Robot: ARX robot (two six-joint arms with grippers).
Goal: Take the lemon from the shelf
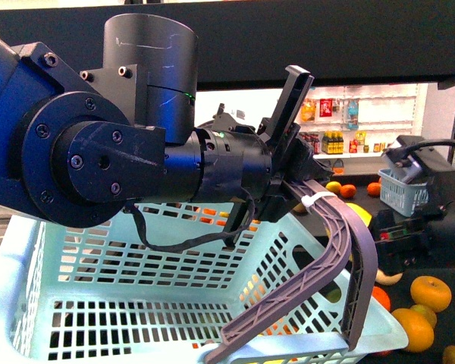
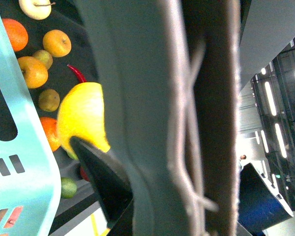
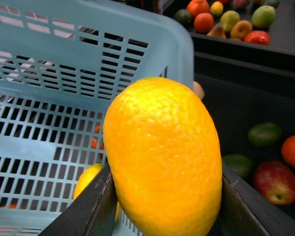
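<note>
Lemon [image 3: 162, 157] is held clear of the shelf [image 3: 265, 59], pinched across its middle between the two dark fingers [image 3: 88, 211] of the right gripper [image 3: 164, 216], its long axis roughly upright in the right wrist view. It is placed just beside the upper corner of the rim of the pale blue basket [image 3: 64, 64]; whether rim and peel touch cannot be told. Little room is left on that side, since the slotted wall stands close. On the other side open space is seen down to a black tier, where loose fruit [image 3: 278, 182] lies well apart from the lemon. More fruit is spread on a further tier behind a raised front lip. In the front view only a yellow sliver of the lemon [image 1: 360, 214] is shown behind the grey handle [image 1: 349, 250], which arches up from the basket's near rim. The left arm [image 1: 98, 144] is stretched across that view from the left, its wrist about level above the basket. The left gripper [image 1: 294, 178] is set against the top of the handle, where a white tie [image 1: 316, 200] is wrapped; whether its jaws are closed cannot be told. Far behind, bottles [image 1: 332, 142] are ranged on white wall shelves, their labels too small to be read.
</note>
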